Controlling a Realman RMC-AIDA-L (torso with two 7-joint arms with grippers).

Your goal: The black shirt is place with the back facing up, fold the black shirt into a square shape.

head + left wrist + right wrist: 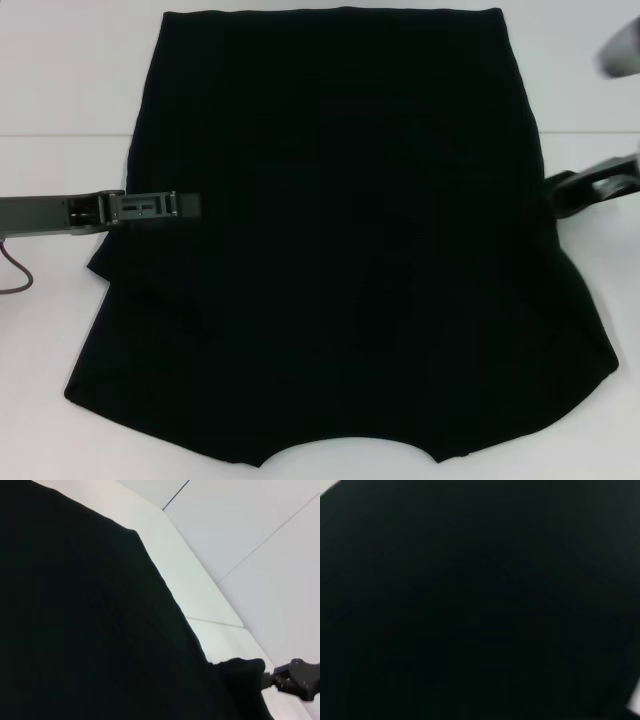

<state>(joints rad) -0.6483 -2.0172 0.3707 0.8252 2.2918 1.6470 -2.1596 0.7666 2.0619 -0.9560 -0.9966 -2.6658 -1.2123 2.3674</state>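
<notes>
The black shirt (340,240) lies spread flat on the white table (60,90), with its curved neckline at the near edge and its hem at the far edge. My left gripper (190,205) reaches in from the left, over the shirt's left edge at mid-height. My right gripper (572,192) is at the shirt's right edge. It also shows far off in the left wrist view (280,679), shut on a small raised bunch of the cloth. The shirt fills the left and lower part of the left wrist view (90,630) and nearly all of the right wrist view (480,600).
A thin cable (15,270) hangs below my left arm at the table's left side. Bare white table shows to the left, the right and beyond the shirt.
</notes>
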